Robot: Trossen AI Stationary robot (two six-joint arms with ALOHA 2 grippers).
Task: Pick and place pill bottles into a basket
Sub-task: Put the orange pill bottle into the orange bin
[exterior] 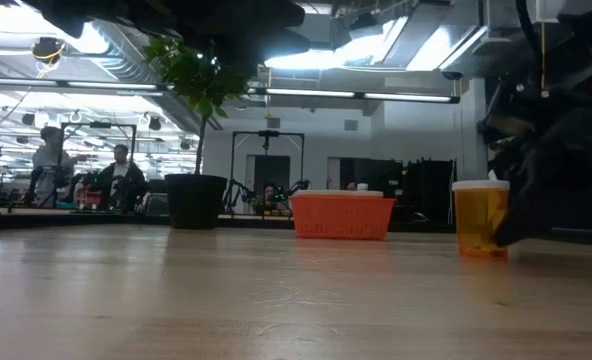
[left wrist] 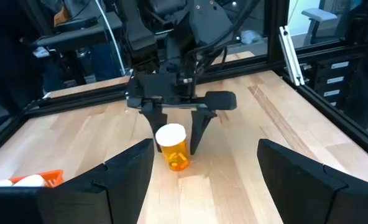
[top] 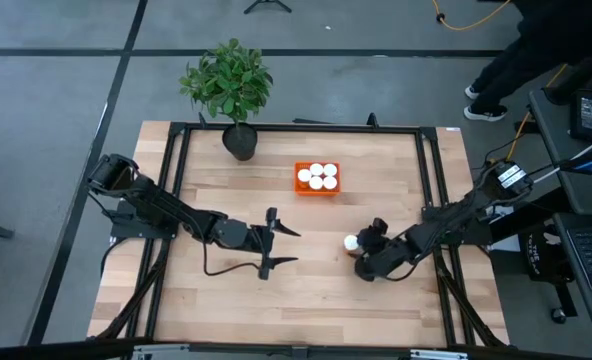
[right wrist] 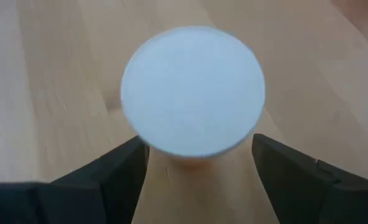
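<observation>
One pill bottle (top: 350, 242) with an orange body and a white cap stands upright on its base on the wooden table, right of centre. It also shows in the low view (exterior: 481, 218) and the left wrist view (left wrist: 173, 146). My right gripper (top: 359, 250) is open. Its fingers stand on either side of the bottle with a gap to the body, and the cap (right wrist: 193, 90) shows between them. The orange basket (top: 317, 189) sits at the far middle with several white-capped bottles (top: 317, 176) in it. My left gripper (top: 286, 247) is open and empty at the table's middle.
A dark pot with a green plant (top: 238, 140) stands at the far edge, left of the basket. A black frame (top: 431, 180) borders the table. A person (top: 536, 50) stands beyond the far right corner. Bare wood lies between bottle and basket.
</observation>
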